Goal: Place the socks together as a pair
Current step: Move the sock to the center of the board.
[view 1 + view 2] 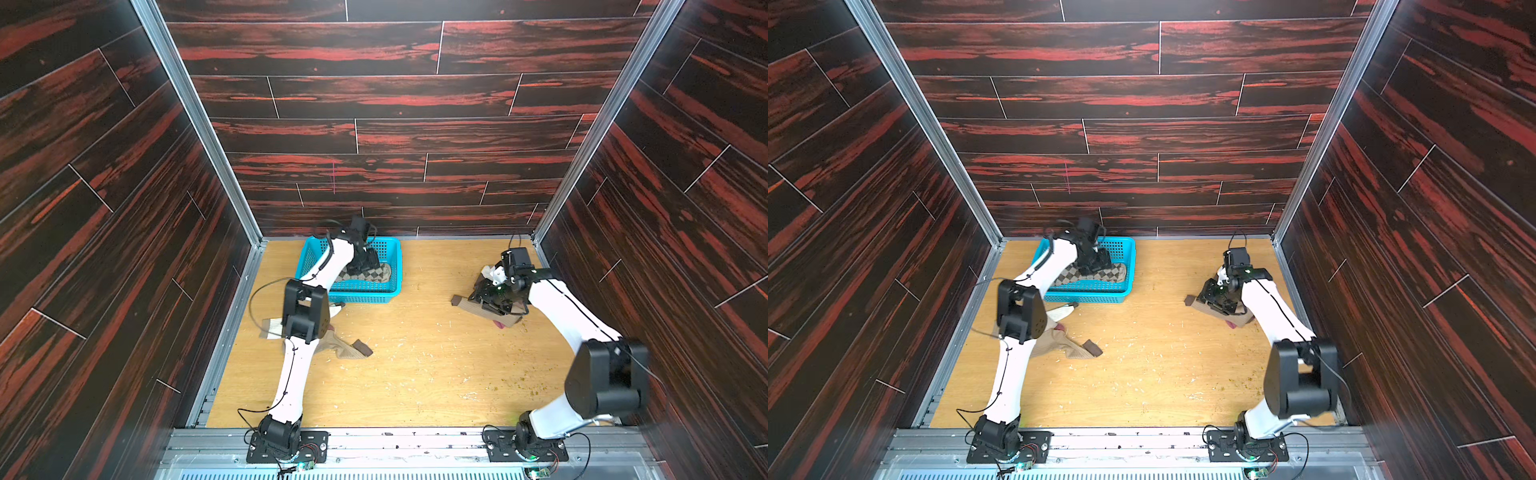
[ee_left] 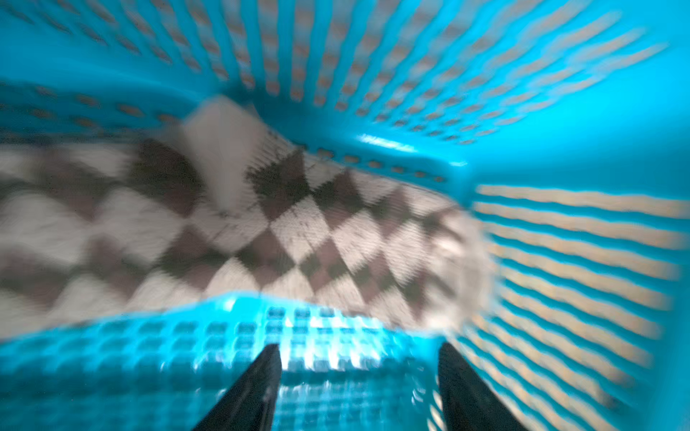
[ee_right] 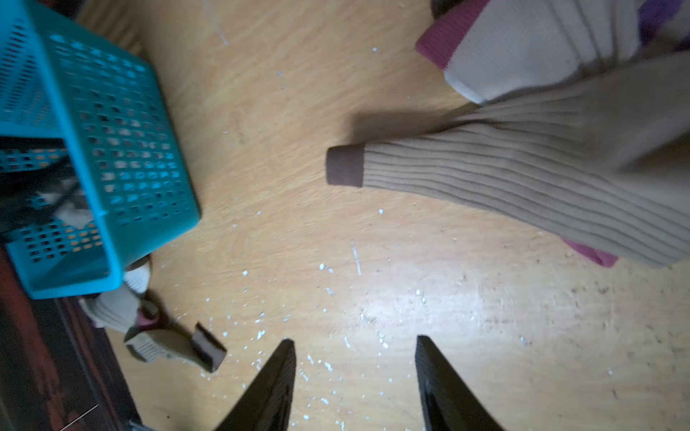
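Observation:
Tan-brown argyle socks [image 2: 298, 231] lie in the blue basket [image 1: 361, 296] at the back left, seen in both top views [image 1: 1092, 274]. Inside the basket, just above them, my left gripper [image 2: 358, 349] is open and holds nothing. At the right, a plain tan sock with a brown cuff [image 3: 485, 179] lies over a maroon-beige sock [image 3: 522, 48]. My right gripper [image 3: 354, 341] hovers open beside the tan sock, over bare table, and in a top view it [image 1: 486, 303] covers part of that pile.
Another tan sock with a brown cuff [image 1: 349, 351] lies front-left of the basket, partly under my left arm. A white banded sock [image 1: 272, 326] lies by the left wall. Dark wood-pattern walls close in three sides. White crumbs dot the wooden table [image 1: 415, 374].

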